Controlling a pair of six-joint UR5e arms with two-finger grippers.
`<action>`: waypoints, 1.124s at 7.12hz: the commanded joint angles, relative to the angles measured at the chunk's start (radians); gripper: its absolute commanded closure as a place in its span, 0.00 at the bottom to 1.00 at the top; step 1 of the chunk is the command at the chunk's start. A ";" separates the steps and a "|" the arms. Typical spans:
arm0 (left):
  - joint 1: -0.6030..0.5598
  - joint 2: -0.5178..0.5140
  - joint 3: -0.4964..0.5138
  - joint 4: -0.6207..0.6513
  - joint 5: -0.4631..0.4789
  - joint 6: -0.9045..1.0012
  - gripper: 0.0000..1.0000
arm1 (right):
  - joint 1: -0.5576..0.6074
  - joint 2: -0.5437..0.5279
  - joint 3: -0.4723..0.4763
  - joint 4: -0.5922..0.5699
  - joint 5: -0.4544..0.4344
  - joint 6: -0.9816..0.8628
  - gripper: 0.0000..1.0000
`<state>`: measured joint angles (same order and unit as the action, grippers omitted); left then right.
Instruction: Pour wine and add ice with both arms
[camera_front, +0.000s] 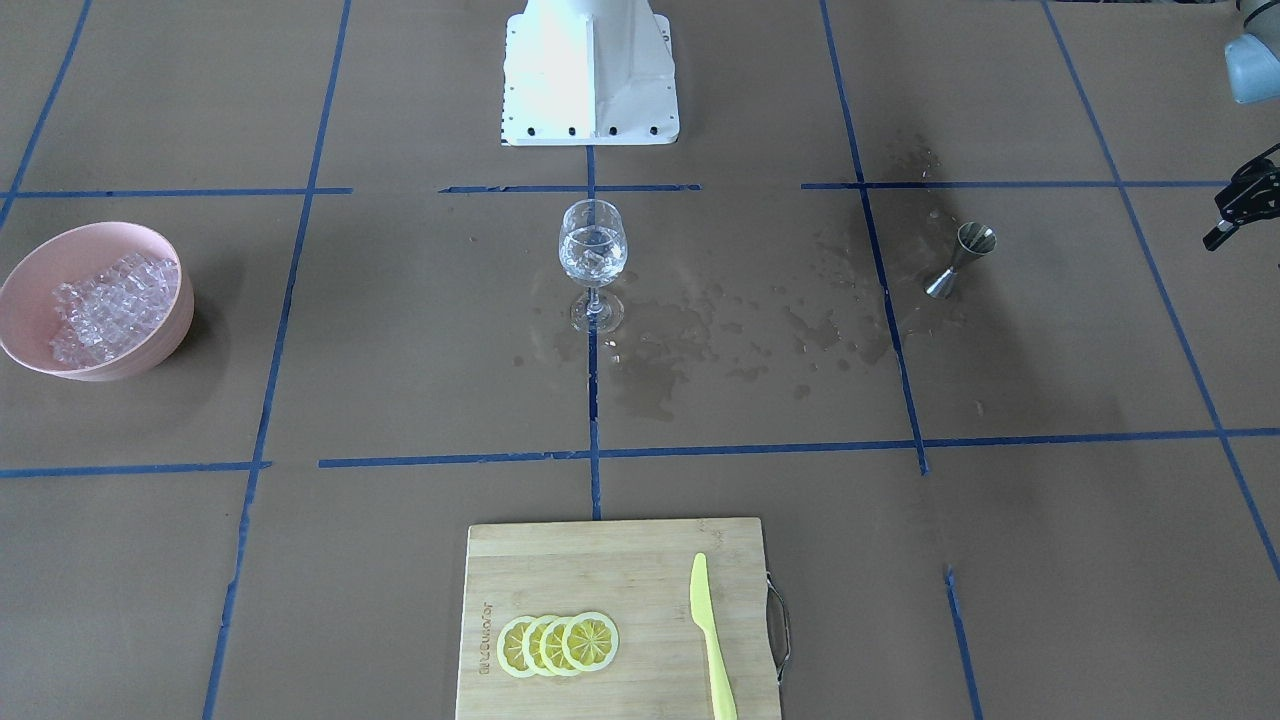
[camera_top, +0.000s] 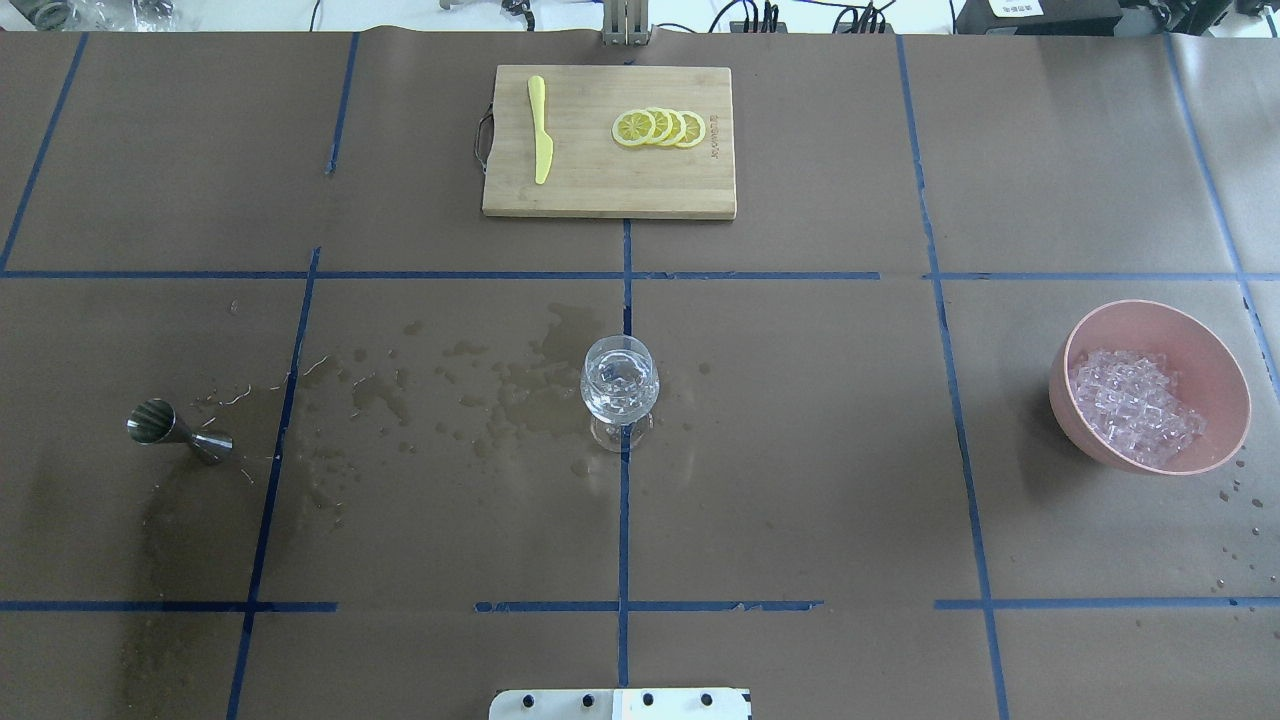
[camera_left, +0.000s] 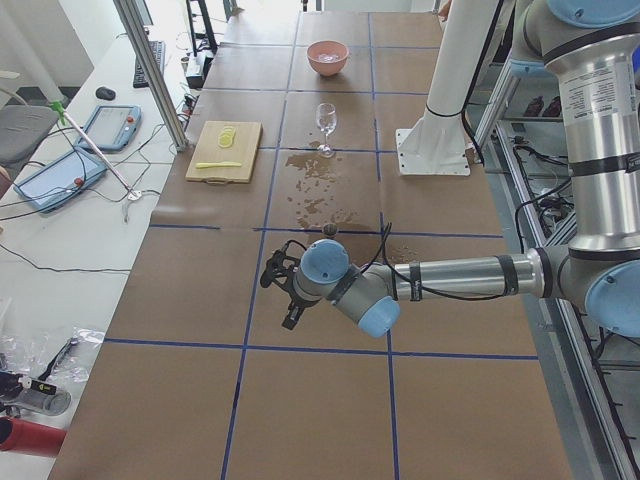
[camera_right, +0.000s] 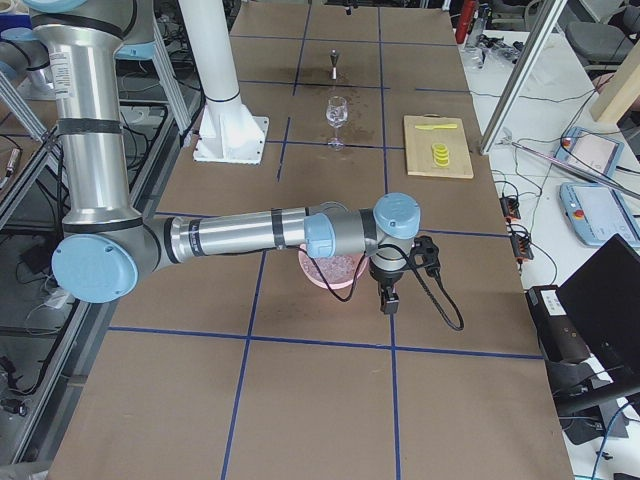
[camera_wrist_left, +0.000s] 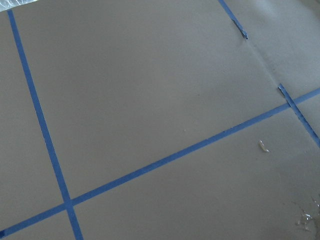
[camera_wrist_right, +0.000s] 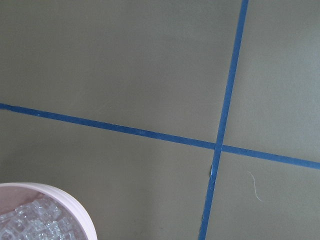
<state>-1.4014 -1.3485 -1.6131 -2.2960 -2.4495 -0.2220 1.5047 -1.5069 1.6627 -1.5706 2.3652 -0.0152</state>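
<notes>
The wine glass (camera_front: 593, 262) stands at the table's middle and holds clear liquid with a few ice cubes; it also shows in the overhead view (camera_top: 620, 385). The pink bowl (camera_top: 1075, 405) holds a heap of ice (camera_top: 1135, 405) on the robot's right. The steel jigger (camera_top: 175, 428) stands upright on the robot's left. My left gripper (camera_left: 280, 298) hovers over bare paper beyond the jigger. My right gripper (camera_right: 388, 300) hangs just past the bowl (camera_right: 330, 272). I cannot tell whether either is open or shut. The wrist views show no fingers.
Wet spill patches (camera_top: 500, 390) spread between jigger and glass. A bamboo cutting board (camera_top: 600, 190) at the far edge carries lemon slices (camera_top: 660, 127) and a yellow knife (camera_top: 540, 130). The white pedestal (camera_front: 590, 75) stands at the robot's side. The bowl's rim (camera_wrist_right: 65, 200) shows in the right wrist view.
</notes>
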 joint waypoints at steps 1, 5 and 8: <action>-0.036 -0.001 -0.019 0.244 -0.117 0.001 0.00 | 0.006 0.002 -0.006 -0.005 -0.004 -0.005 0.00; -0.109 -0.050 -0.075 0.509 0.081 0.259 0.00 | 0.006 -0.013 -0.018 -0.008 -0.015 -0.078 0.00; -0.226 -0.136 -0.079 0.698 0.099 0.395 0.00 | 0.006 -0.022 -0.011 -0.008 -0.015 -0.084 0.00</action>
<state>-1.6020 -1.4594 -1.6852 -1.6371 -2.3613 0.1522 1.5109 -1.5283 1.6492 -1.5781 2.3502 -0.0978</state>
